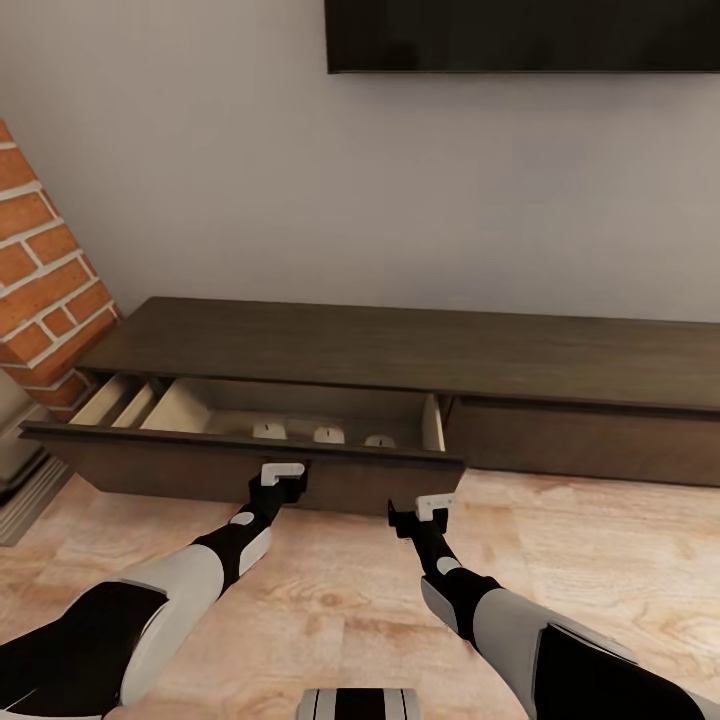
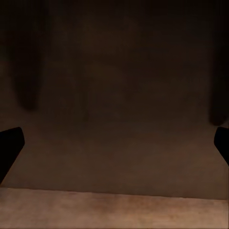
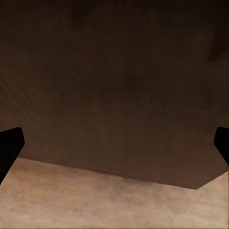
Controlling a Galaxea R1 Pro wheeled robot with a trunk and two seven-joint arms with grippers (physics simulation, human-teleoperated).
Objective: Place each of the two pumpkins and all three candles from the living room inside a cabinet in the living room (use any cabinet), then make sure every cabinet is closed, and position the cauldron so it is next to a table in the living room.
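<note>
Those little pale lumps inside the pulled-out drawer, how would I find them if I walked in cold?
Under the wall-mounted TV runs a long, low dark-brown cabinet. Its left drawer is pulled open, showing a pale wood interior. Along the drawer's front edge sit three candles in a row: short, squat, beige stubs, the only loose things visible in it.

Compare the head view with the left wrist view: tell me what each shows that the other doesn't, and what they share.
Head view alone: the long dark-brown wooden cabinet with its left drawer pulled open, three short beige candles in its pale interior, a red brick column, a black screen on the wall, and both arms. Left wrist view alone: the left gripper with its two dark fingertips spread wide, open. Both: the dark-brown drawer front and light wooden floor.
</note>
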